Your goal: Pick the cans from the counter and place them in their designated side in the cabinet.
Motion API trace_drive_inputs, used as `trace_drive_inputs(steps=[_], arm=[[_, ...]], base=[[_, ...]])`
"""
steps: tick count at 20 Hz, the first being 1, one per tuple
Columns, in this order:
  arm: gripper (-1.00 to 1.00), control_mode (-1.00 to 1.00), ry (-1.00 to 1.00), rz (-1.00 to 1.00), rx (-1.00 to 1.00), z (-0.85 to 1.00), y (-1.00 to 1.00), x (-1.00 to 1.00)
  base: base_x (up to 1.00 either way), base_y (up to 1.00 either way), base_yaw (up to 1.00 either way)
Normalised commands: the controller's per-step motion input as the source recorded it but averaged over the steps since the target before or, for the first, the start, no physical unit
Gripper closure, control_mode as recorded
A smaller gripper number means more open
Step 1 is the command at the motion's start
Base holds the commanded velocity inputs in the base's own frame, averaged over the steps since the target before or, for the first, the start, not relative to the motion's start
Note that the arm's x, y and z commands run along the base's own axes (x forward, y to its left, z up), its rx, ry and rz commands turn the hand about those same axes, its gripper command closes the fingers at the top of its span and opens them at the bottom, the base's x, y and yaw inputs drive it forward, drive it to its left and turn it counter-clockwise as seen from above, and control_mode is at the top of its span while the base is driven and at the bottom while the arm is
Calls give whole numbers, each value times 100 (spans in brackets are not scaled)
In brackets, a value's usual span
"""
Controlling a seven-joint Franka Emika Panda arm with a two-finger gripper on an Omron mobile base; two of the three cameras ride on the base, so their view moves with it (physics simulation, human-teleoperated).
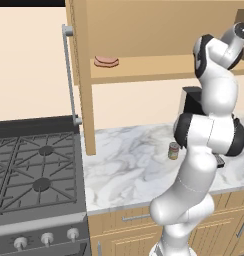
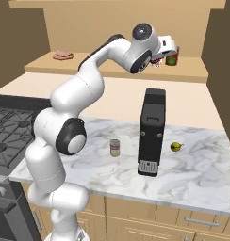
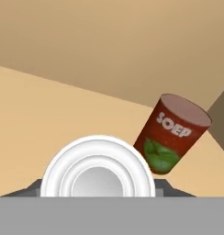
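Note:
My gripper (image 2: 159,57) reaches onto the right end of the cabinet shelf (image 2: 112,67). It is shut on the red can with a white band (image 2: 157,62), whose white-rimmed lid (image 3: 98,176) sits between the dark fingertips (image 3: 165,187) in the hand view. Just beyond it on the shelf stands the darker red can with a green patch (image 3: 174,134) (image 2: 172,56). The grey-olive can (image 1: 173,150) (image 2: 115,148) stands upright on the marble counter (image 1: 124,170), apart from the arm. The cabinet door (image 1: 80,75) hangs open with its grey bar handle (image 1: 70,75).
A tall black appliance (image 2: 152,132) stands on the counter under the gripper, with a small yellow-green fruit (image 2: 176,147) to its right. A pink slice of meat (image 1: 106,61) lies at the shelf's left end. The black gas stove (image 1: 34,170) adjoins the counter on the left.

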Motion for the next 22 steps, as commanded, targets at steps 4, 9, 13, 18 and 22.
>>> trace_drive_inputs(steps=[4, 9, 13, 18, 22], arm=[[-100, -100, -1, 0, 0, -12, -2, 20], [-100, -100, -10, 3, 0, -1, 0, 17], [-100, -100, -19, 6, 0, 7, 0, 13], [-100, -100, -16, 7, 0, 3, -1, 24], [-100, -100, -15, 7, 0, 3, -10, 24]], base=[[0, 0, 0], [0, 0, 0], [0, 0, 0], [0, 0, 0], [0, 0, 0]])
